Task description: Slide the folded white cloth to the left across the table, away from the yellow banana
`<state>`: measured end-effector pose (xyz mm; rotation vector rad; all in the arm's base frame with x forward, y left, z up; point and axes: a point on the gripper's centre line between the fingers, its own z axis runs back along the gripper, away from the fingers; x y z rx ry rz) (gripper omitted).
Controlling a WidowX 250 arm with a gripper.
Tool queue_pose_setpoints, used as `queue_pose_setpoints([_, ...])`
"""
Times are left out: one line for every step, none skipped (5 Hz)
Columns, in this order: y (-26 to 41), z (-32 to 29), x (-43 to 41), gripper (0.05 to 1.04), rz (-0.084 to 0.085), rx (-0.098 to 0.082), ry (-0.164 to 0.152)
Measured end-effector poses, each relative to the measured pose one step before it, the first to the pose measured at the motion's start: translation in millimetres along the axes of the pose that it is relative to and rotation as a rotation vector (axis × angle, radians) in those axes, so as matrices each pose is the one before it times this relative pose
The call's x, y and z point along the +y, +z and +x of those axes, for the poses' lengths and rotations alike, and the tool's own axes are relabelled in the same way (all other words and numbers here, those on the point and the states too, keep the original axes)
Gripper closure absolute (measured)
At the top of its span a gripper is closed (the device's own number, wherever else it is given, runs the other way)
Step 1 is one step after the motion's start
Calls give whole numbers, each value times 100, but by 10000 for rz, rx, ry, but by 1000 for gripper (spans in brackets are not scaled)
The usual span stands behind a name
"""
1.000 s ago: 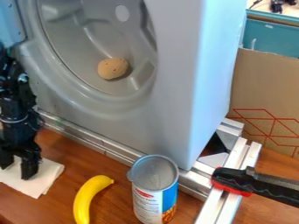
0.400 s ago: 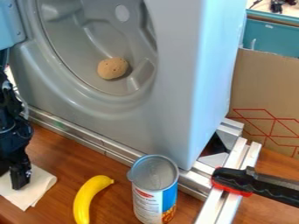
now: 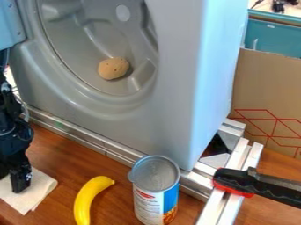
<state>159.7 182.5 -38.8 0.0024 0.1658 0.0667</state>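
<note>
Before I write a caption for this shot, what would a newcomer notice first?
Probably the big grey machine front, with a brown lump in its round recess. Next, the bright yellow banana on the wooden table, left of an upright can, and the black gripper at the left edge.

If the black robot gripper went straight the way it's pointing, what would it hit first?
The gripper points down, so most likely the off-white cloth or paper sheet, then the brown wooden table. It may already touch the sheet; depth is unclear.
</note>
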Motion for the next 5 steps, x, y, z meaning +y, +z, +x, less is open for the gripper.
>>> queue_pose_setpoints([884,-1127,-1541,83,-237,-143,-188])
queue_pose_setpoints([2300,769,-698,83,335,-876,-358])
queue_pose_setpoints([1883,31,-448,83,215,-559,-191])
queue_pose_setpoints([1411,-442,-344,83,107,-109,-2])
queue_pose_setpoints([503,-668,-822,83,-169,391,-51])
